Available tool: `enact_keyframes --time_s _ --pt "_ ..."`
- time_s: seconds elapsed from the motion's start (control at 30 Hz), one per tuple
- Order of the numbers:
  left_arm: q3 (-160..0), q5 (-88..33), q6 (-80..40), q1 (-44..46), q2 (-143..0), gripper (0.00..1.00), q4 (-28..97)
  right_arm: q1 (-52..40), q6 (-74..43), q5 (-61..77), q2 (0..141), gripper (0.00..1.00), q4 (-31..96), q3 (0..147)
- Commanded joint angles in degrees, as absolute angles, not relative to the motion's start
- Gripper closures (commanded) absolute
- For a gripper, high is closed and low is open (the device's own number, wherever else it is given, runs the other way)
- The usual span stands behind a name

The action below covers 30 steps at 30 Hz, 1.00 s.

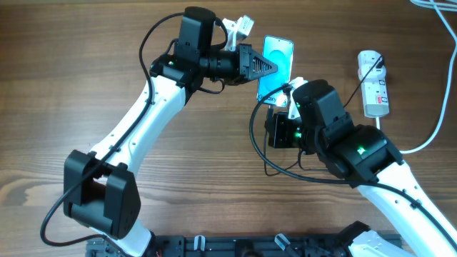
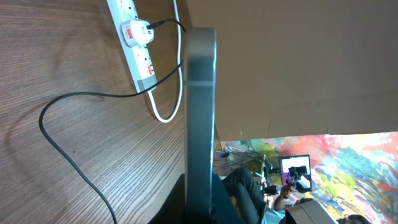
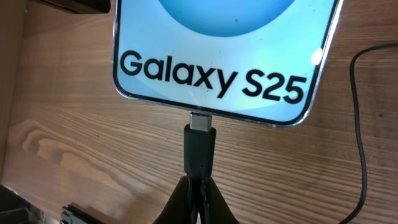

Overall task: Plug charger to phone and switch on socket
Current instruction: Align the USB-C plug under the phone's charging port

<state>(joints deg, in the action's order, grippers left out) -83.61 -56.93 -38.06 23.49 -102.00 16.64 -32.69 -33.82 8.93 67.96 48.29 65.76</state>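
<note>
The phone (image 1: pixel 277 66) has a cyan screen and a white band reading "Galaxy S25" (image 3: pixel 211 78). My left gripper (image 1: pixel 265 66) is shut on the phone's edge; in the left wrist view the phone (image 2: pixel 200 118) shows edge-on between the fingers. My right gripper (image 3: pixel 199 186) is shut on the charger's dark connector (image 3: pixel 199 146), whose silver tip meets the phone's bottom port. The charger's thin black cable (image 2: pixel 74 155) runs across the table to a white plug in the socket (image 1: pixel 373 86). The socket (image 2: pixel 138 46) is a white strip with red switches.
A thick white cord (image 1: pixel 435 128) leaves the socket toward the table's right edge. The wooden table (image 1: pixel 86 71) extends left of both arms. The right arm's black cables (image 1: pixel 275 168) loop below the phone.
</note>
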Motion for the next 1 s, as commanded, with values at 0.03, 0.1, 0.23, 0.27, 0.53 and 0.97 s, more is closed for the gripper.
enact_keyframes --time_s 0.03,0.1,0.23,0.27,0.53,0.97 --pt "-84.33 -59.16 -37.93 23.53 -100.62 0.96 16.1 -32.56 -34.48 8.49 68.03 0.96 47.7 66.43" --pt "-84.33 -59.16 -37.93 23.53 -100.62 0.96 16.1 -32.53 -34.48 8.49 68.03 0.96 47.59 66.43" --pt "-84.33 -59.18 -37.76 23.53 -100.6 0.96 16.12 -32.53 -34.5 8.51 68.03 0.96 47.4 66.43" --pt "-84.33 -59.18 -37.76 23.53 -100.62 0.96 16.1 -32.53 -34.48 8.49 68.03 0.96 47.37 66.43" --pt "-84.33 -59.16 -37.8 23.51 -100.62 0.96 16.1 -32.53 -34.44 8.49 68.03 0.96 48.62 66.43" --pt "-84.33 -59.16 -37.78 23.53 -100.6 0.96 16.08 -32.53 -34.65 8.99 68.03 0.96 49.12 66.41"
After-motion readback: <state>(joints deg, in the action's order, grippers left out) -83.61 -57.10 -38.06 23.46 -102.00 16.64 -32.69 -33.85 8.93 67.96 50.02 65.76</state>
